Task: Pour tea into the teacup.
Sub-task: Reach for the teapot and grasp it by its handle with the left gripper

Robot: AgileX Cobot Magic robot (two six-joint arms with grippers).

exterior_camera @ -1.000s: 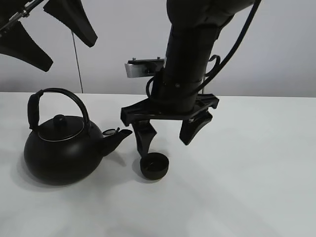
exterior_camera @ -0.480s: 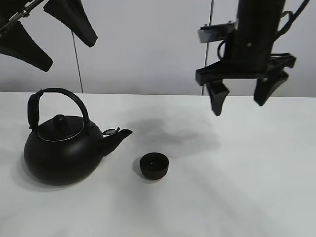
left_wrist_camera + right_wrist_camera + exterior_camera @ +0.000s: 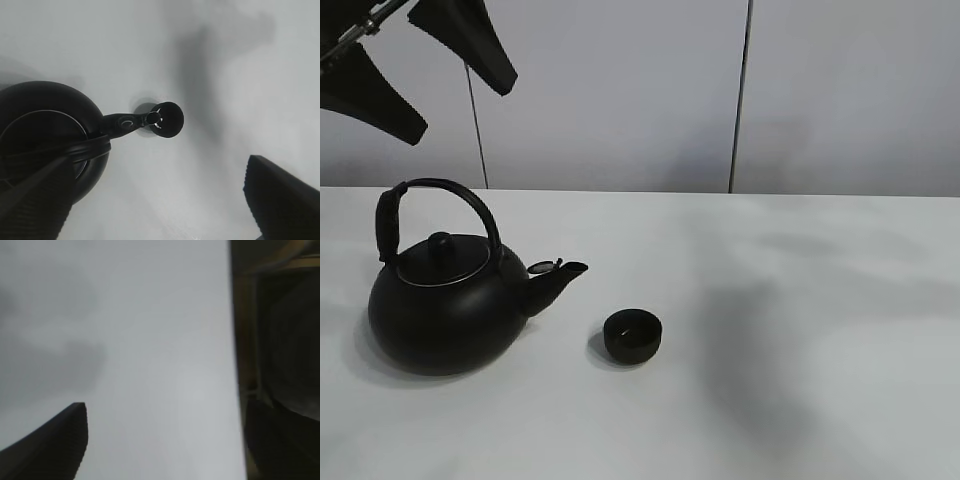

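The teacup (image 3: 633, 335), small, round and matte black, stands on the white table (image 3: 800, 300) just right of the kettle's spout (image 3: 560, 278). The big black kettle (image 3: 432, 310) with its arched handle sits at the left. My left gripper (image 3: 420, 68) hangs open high above the kettle, holding nothing. Its wrist view looks down on the kettle (image 3: 35, 130), the spout (image 3: 125, 122) and the teacup (image 3: 169, 119) between its fingers (image 3: 282, 200). My right gripper (image 3: 162, 440) is out of the exterior view. Its wrist view shows one finger (image 3: 52, 445) over bare table, jaws wide apart.
A pale wall with a vertical seam (image 3: 740, 100) stands behind the table. In the right wrist view the table's edge (image 3: 232, 365) runs alongside a dark, blurred area (image 3: 280, 340) beyond it.
My right arm has lifted away from just above the teacup, moved up and to the right, and left the exterior view. The left gripper, kettle and teacup have not moved.
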